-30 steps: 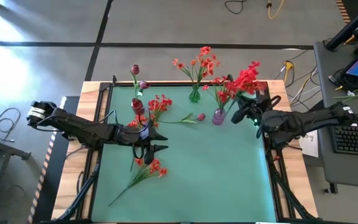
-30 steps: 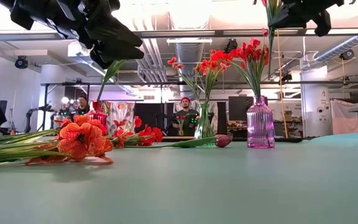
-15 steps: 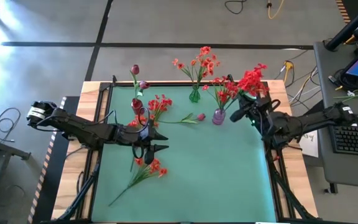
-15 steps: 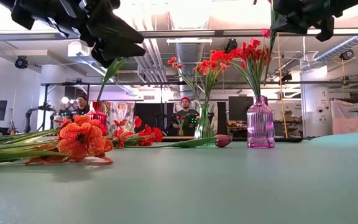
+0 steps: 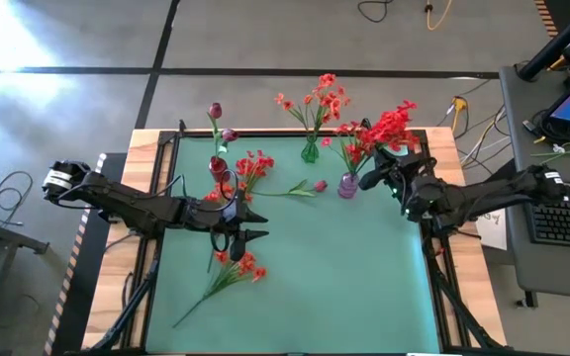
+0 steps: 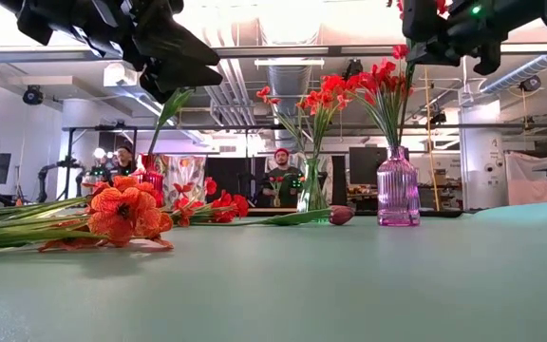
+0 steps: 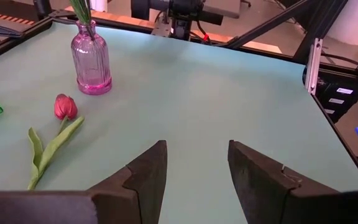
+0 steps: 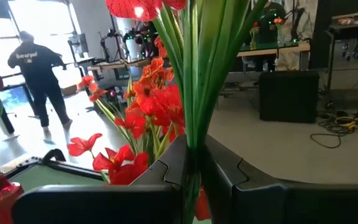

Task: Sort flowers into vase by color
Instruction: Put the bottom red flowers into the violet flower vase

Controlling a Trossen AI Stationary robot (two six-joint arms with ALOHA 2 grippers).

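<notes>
My right gripper (image 5: 372, 176) is shut on a bright red flower cluster (image 5: 392, 127) and hovers just right of the purple vase (image 5: 348, 185), which holds red flowers. Beside it, a green vase (image 5: 310, 150) holds orange-red sprays, and a red vase (image 5: 219, 168) at the far left holds magenta buds. One magenta tulip (image 7: 64, 107) lies flat on the mat, and an orange-red spray (image 5: 232, 271) lies near the left. My left gripper (image 5: 255, 225) hangs open above the mat at centre left with nothing between its fingers. My right gripper pinches the red cluster's bundle of green stalks (image 8: 194, 124) between its two fingers. The fingers lie about level, across the stalks. The stalks stand nearly upright, the red blossoms (image 8: 135, 7) above the fingers. The cluster is lifted clear of the table.
More red flowers (image 5: 255, 163) lie on the mat beside the red vase. Bare green mat (image 5: 344, 277) stretches across the near and right part of the table. People stand in the room beyond the far edge.
My right gripper has sunk a little and shifted toward the purple vase, tipping as it went. The red cluster has gone with it, still upright in the hold.
</notes>
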